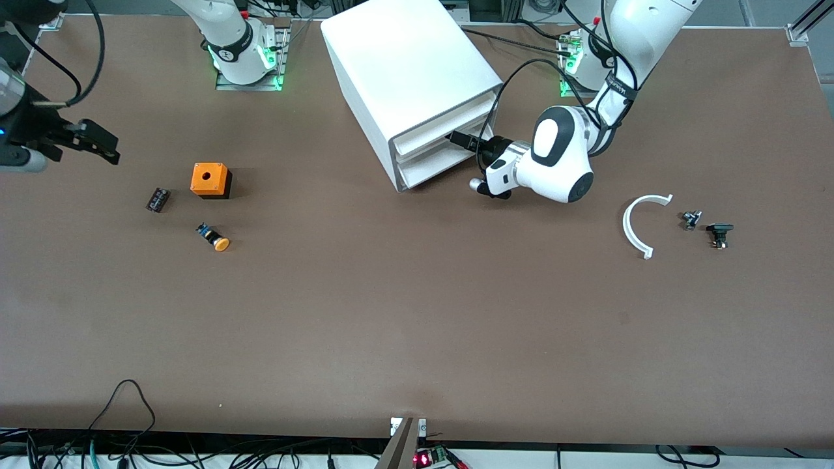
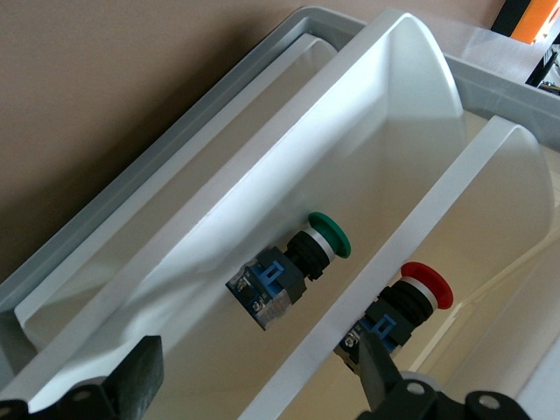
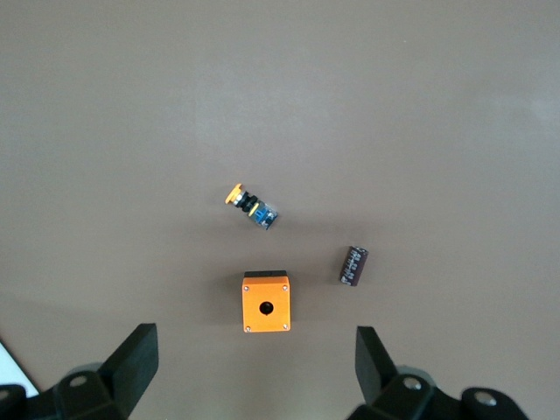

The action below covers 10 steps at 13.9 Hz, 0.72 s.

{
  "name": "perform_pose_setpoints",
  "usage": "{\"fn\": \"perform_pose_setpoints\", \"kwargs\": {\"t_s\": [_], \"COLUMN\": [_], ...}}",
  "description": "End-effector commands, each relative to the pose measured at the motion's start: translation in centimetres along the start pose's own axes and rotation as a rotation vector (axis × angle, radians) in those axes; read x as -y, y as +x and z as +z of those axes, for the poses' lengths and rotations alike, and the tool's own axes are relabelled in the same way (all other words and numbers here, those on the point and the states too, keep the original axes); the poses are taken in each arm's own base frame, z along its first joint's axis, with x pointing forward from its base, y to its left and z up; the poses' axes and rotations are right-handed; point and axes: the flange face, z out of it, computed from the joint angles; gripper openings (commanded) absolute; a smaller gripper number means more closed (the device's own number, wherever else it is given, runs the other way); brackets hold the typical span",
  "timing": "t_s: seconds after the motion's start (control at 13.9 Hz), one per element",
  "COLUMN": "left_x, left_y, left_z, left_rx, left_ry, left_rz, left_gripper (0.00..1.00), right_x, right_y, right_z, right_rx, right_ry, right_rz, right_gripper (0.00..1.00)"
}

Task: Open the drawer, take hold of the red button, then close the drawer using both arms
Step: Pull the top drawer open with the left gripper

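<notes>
Both end effectors spread wide, left end effector [image 2: 262, 381] empty over drawer [image 2: 490, 219], right end effector [image 3: 254, 367] waiting

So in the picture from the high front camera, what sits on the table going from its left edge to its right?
Small black part → orange box → orange-capped button → white cabinet → left gripper → white curved piece → two small dark parts.

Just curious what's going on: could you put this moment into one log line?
left pincer: open, at cabinet drawers | red button: in drawer, not grabbed | right pincer: open, over orange box
</notes>
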Motion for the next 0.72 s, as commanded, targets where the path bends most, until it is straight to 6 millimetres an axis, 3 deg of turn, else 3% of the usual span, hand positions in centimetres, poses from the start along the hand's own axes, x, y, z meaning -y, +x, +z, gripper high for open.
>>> {"fn": "perform_pose_setpoints", "kwargs": {"t_s": [0.0, 0.14, 0.22, 0.36, 0.5, 0.57, 0.65], "left_x": [-0.2, -0.4, -0.4, -0.2, -0.2, 0.0, 0.0], "left_y": [-1.6, -1.8, -1.9, -2.0, -2.1, -2.1, -2.2], "left_z": [0.8, 1.5, 1.6, 1.9, 2.0, 2.1, 2.2], "left_rx": [0.001, 0.013, 0.015, 0.021, 0.025, 0.027, 0.028], "left_ry": [-0.008, -0.004, -0.004, -0.003, -0.004, -0.003, -0.002], "left_rz": [0.019, 0.022, 0.021, 0.017, 0.014, 0.011, 0.012], "left_gripper": [0.87, 0.54, 0.47, 0.51, 0.68, 0.67, 0.56], "right_x": [0.6, 0.6, 0.5, 0.1, 0.0, 0.1, 0.4], "right_y": [0.8, 0.9, 0.8, 0.8, 0.8, 0.8, 0.8], "right_z": [-0.3, -0.4, -0.5, -0.7, -0.6, -0.6, -0.6], "right_rx": [0.006, 0.004, 0.004, -0.001, 0.000, 0.000, 0.001], "right_ry": [0.013, 0.013, 0.013, 0.015, 0.015, 0.015, 0.015], "right_rz": [-0.005, -0.012, -0.008, -0.004, -0.003, -0.004, -0.007], "right_gripper": [1.00, 1.00, 1.00, 1.00, 1.00, 1.00, 1.00]}}
